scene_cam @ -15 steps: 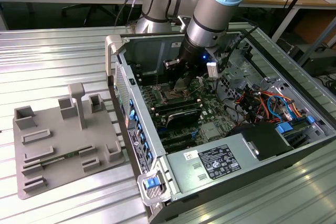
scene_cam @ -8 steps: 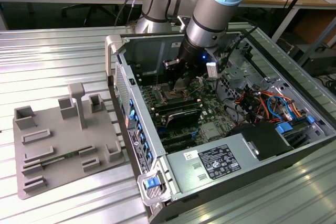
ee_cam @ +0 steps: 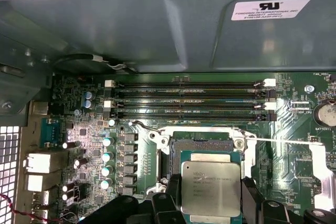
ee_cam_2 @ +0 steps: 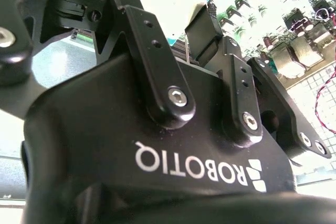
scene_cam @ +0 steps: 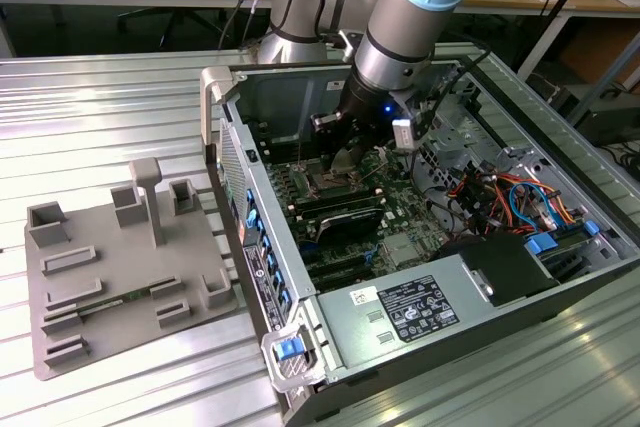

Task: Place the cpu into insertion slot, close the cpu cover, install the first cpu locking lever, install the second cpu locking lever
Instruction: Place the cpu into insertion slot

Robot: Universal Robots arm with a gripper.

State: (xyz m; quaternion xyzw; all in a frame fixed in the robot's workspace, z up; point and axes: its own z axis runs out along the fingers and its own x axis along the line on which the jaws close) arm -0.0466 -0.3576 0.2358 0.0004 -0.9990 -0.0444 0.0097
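The pincer (scene_cam: 345, 159) reaches down into the open computer case (scene_cam: 290, 97), which lies on its side on the ribbed metal bench (scene_cam: 100, 117) so that the green circuit board (ee_cam: 299, 167) faces up to the arm.

In the first wrist view the pincer (ee_cam: 211, 200) is clenched on the cpu (ee_cam: 210, 184). One dark finger (ee_cam: 172, 195) presses each of two opposite edges, which leaves the chip's underside free and its silver face level. The cpu sits partly over the insertion slot (ee_cam: 199, 146) and is offset from it toward the camera. I judge it held just above the slot, not yet seated.

The slot's dark field lies bare beside the long black memory slots (ee_cam: 189, 98). Two thin wire levers (ee_cam: 143, 125) run off its corners, apparently unlatched, which keeps the opening clear. A bright metal piece at the slot's far side (ee_cam: 326, 177) is probably the cpu cover swung back, though I cannot tell for sure.

A grey fixture (scene_cam: 110, 257) lies on the bench beside the case, at the exterior view's left.
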